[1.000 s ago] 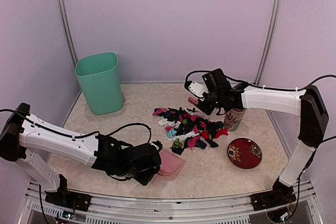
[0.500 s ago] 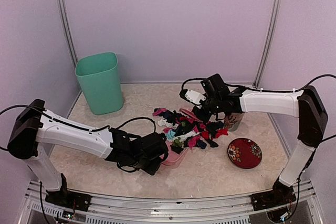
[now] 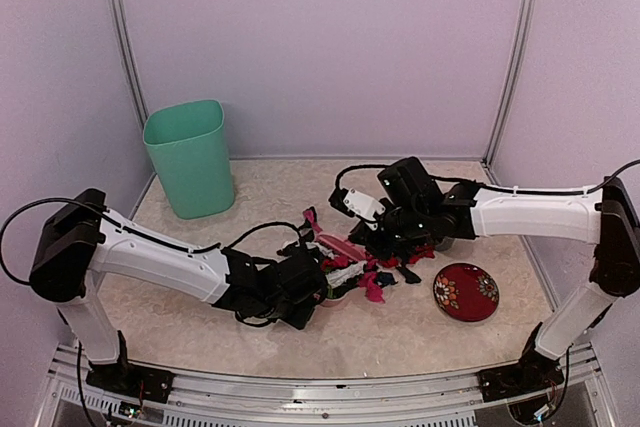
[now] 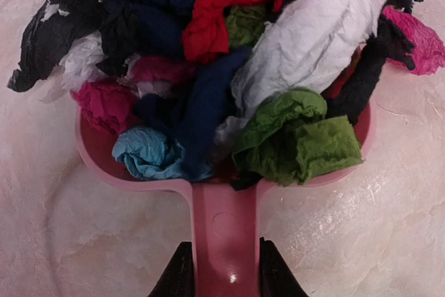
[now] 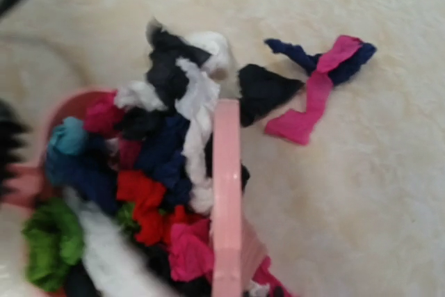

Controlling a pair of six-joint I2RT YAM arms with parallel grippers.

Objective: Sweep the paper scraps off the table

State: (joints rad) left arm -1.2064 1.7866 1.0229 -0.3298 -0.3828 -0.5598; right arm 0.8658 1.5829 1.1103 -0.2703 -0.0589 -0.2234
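Pink dustpan (image 4: 97, 161) on counter (image 3: 400, 332) heaped with paper scraps (image 4: 208, 67), left end effector (image 4: 224, 277) clamped on its handle; right end effector (image 3: 380, 237) closed on pink brush (image 5: 226, 193) against the pile; few scraps loose on counter beside pan

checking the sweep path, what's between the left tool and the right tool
The pink dustpan, heaped with paper scraps and held by the left tool, then the pink brush in the right tool. The top view shows the whole stretch.
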